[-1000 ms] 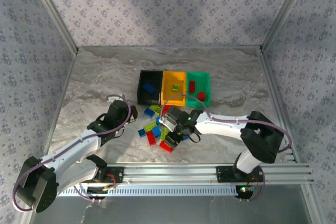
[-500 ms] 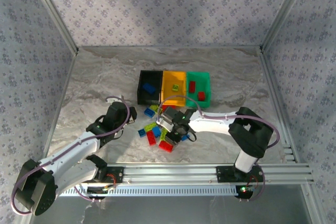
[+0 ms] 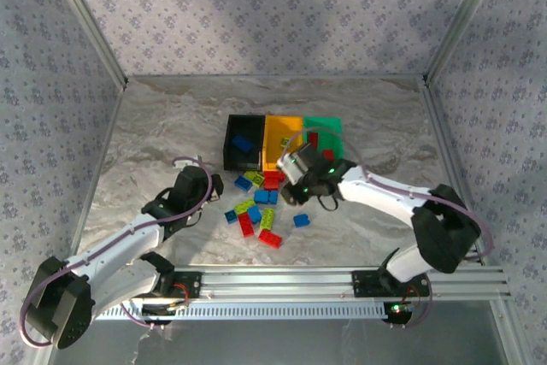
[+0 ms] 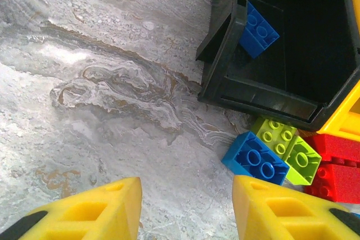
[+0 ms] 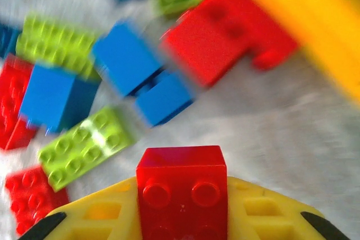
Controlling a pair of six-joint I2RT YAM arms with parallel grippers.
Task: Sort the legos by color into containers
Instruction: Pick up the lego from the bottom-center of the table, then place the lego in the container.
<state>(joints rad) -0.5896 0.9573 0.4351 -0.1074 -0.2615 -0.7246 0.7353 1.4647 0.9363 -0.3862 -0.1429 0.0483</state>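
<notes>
My right gripper [image 3: 297, 173] is shut on a red brick [image 5: 181, 186], held just above the table near the front of the orange-yellow bin [image 3: 281, 137]. Loose red, blue and lime legos [image 3: 256, 207] lie scattered below and to its left. The black bin [image 3: 242, 144] holds a blue brick [image 4: 257, 28]; the green bin [image 3: 330, 128] stands on the right of the row, partly behind the right arm. My left gripper [image 4: 185, 212] hangs open over bare table, left of a blue brick [image 4: 256, 157] and a lime brick [image 4: 286, 145].
Red bricks [image 4: 332, 167] lie against the orange-yellow bin's near edge. One blue brick [image 3: 301, 220] sits apart, right of the pile. A metal rail [image 3: 342, 281] runs along the near edge, and patterned walls close in the table.
My right gripper has risen from the pile with the red brick and moved back and right toward the bins. The left arm has hardly moved.
</notes>
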